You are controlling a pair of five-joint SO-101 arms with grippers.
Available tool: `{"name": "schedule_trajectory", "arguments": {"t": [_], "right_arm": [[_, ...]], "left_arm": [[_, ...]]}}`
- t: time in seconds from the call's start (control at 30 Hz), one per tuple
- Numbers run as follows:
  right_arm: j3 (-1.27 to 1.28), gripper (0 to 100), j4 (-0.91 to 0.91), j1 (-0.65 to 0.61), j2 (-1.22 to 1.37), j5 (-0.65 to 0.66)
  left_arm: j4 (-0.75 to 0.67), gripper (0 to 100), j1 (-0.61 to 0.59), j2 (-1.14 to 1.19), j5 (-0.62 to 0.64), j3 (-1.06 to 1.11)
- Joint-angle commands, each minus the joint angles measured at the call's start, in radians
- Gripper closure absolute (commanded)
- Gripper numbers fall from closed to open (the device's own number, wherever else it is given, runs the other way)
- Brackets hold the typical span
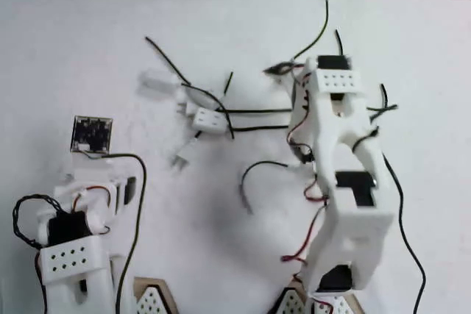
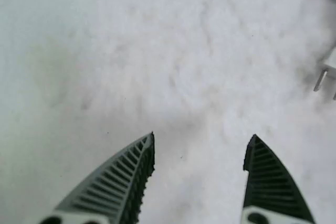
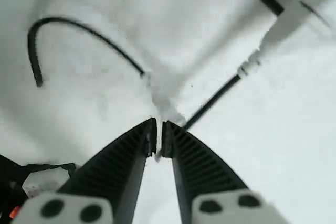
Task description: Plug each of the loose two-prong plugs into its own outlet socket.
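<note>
Two white robot arms work over a white worktop (image 1: 88,42). The left arm (image 1: 70,234) has its jaws spread wide with nothing between them, over a bare patch of the surface. A loose white two-prong plug (image 2: 326,73) lies off to one side of them, prongs bare. In the high view that plug (image 1: 180,157) lies just on the arms' side of a white rectangular outlet block (image 1: 210,120), close to it but apart. Thin black cords run from the block toward the right arm (image 1: 346,182). The right arm's jaws are pressed almost together, pinching a small white plug with a curved black cord (image 3: 147,80) at their tips, and the cord arcs away across the worktop. Near them lies a white tapered connector body (image 3: 286,22) with a ribbed collar and a straight black cord.
</note>
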Motion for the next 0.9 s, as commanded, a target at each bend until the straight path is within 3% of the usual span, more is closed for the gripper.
{"name": "schedule_trajectory", "arguments": {"t": [0.0,0.2,0.43,0.67,0.87], "right_arm": [[0.032,96.3,0.013,0.012,-0.183,0.005],[0.203,80.1,0.013,0.004,-0.34,0.006],[0.293,80.6,0.012,-0.081,-0.338,0.219],[0.29,80.4,-0.036,-0.157,-0.302,0.279],[0.216,80.4,-0.079,-0.139,-0.136,0.307]], "left_arm": [[-0.018,72,-0.004,-0.016,0.005,-0.002],[-0.018,72,-0.004,-0.016,0.005,-0.002],[-0.018,72,-0.004,-0.016,0.005,-0.002],[-0.018,72,-0.005,-0.016,0.005,-0.002],[-0.018,72,-0.005,-0.016,0.005,-0.002]]}}
